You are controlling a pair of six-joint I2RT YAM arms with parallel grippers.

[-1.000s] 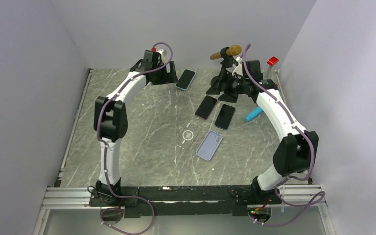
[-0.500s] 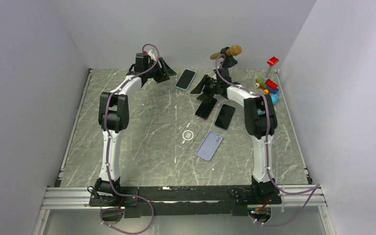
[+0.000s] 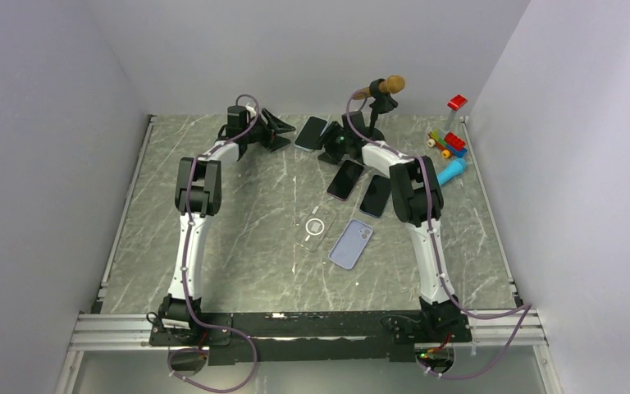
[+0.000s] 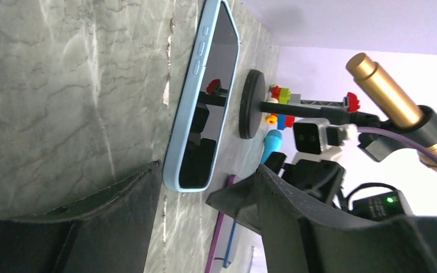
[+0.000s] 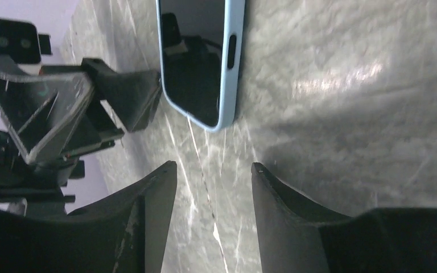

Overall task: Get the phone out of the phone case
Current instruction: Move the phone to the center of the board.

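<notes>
Left hand (image 4: 209, 176): released; the two fingers stand apart and grasp nothing. Their bases are cut off by the lower edge of the left wrist view.
Phone (image 4: 211, 74): lies flat with the screen up at the far side of the counter (image 3: 238, 238), between the two hands. The screen is dark and shows only reflections.
Phone case (image 4: 176, 145): light blue and on the phone, with side buttons showing. One short end lies just before the gap of each hand. I cannot tell if any finger touches it.
Right hand (image 5: 213, 168): released, fingers apart, grasping nothing. In the right wrist view the top edge cuts off the far end of the phone.
Clear case (image 3: 316, 227): transparent with a white ring; its edges are hard to see on the marble.
Toy bricks (image 3: 451, 141): too small to make out well.
</notes>
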